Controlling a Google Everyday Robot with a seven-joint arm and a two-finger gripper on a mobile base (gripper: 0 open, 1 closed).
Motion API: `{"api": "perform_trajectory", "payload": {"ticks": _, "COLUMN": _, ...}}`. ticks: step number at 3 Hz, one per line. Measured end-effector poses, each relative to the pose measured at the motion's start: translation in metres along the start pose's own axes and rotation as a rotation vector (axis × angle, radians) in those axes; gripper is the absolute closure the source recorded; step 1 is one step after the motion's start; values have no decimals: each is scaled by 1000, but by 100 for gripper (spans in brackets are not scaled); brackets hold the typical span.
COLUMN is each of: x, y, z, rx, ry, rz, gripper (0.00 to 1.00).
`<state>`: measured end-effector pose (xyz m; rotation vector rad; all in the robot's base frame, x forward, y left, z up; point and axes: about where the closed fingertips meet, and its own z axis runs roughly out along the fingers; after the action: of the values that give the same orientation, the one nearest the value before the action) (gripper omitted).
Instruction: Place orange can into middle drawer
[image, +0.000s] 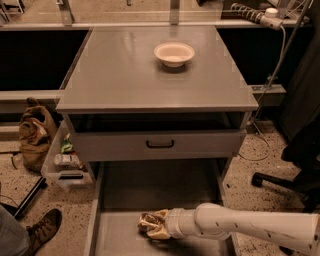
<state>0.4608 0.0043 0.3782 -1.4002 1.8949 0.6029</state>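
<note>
Low over the middle drawer (131, 191): gripper (151, 226) clamped on the orange can (148, 220).
Fingers close around the can, holding it between them near the drawer's front; contact with the floor cannot be determined. Farther back from the fingers is the closed drawer front (205, 145), with the white bowl (174, 53) well beyond.

dim, warm; jaws in shadowed drawer (116, 237)

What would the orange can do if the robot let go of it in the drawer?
The orange can might roll a bit: it looks round, and the middle drawer has a flat, bare floor. It is small, so probably light. Its shiny sides may be slippery. The gripper is at the can, low in the drawer.
</note>
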Motion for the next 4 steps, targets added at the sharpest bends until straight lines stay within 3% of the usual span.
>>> {"api": "perform_trajectory", "payload": {"ticks": 3, "x": 0, "y": 0, "z": 0, "rx": 0, "ry": 0, "rz": 0, "gripper": 12}}
{"api": "perform_trajectory", "payload": {"ticks": 4, "x": 0, "y": 0, "z": 0, "rx": 0, "ry": 0, "rz": 0, "gripper": 0}}
